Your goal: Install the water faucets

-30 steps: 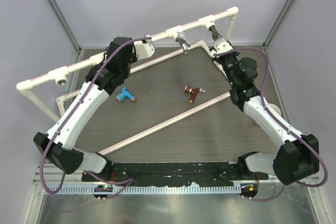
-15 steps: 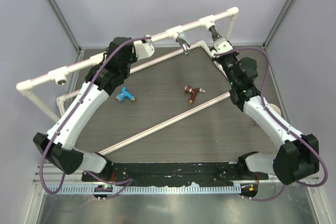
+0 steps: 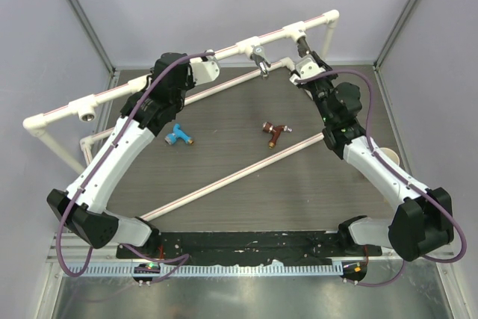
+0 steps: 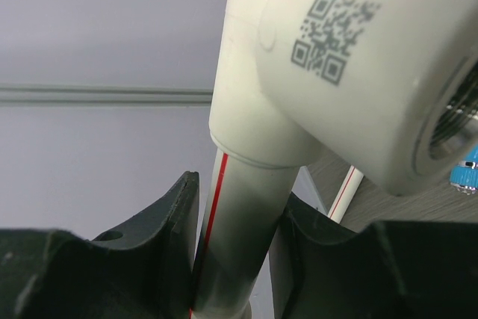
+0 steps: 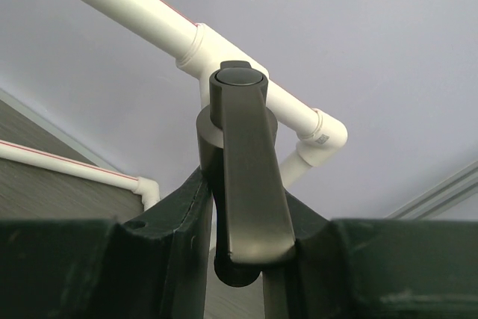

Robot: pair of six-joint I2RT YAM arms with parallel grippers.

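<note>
My right gripper (image 3: pixel 306 57) is shut on the dark lever-handled faucet (image 5: pixel 246 177), whose far end sits at a white tee (image 3: pixel 295 33) on the top pipe. How deep it is in the socket is hidden. My left gripper (image 3: pixel 211 57) is shut on the red-striped white pipe (image 4: pixel 239 222), just below a QR-marked tee socket (image 4: pixel 351 72). A chrome faucet (image 3: pixel 260 59) hangs from the middle tee. On the table lie the blue faucet (image 3: pixel 178 136) and the red-brown faucet (image 3: pixel 275 132), both away from the grippers.
The white pipe frame (image 3: pixel 149 84) runs from the left corner to the back right, with an open tee socket (image 3: pixel 88 113) at its left. Two striped pipes (image 3: pixel 239 173) cross the dark table. An elbow (image 5: pixel 325 136) closes the frame's right end.
My right wrist has swung a little to the left and turned, with the dark faucet still in its jaws at the tee. The left arm has stayed still on the pipe.
</note>
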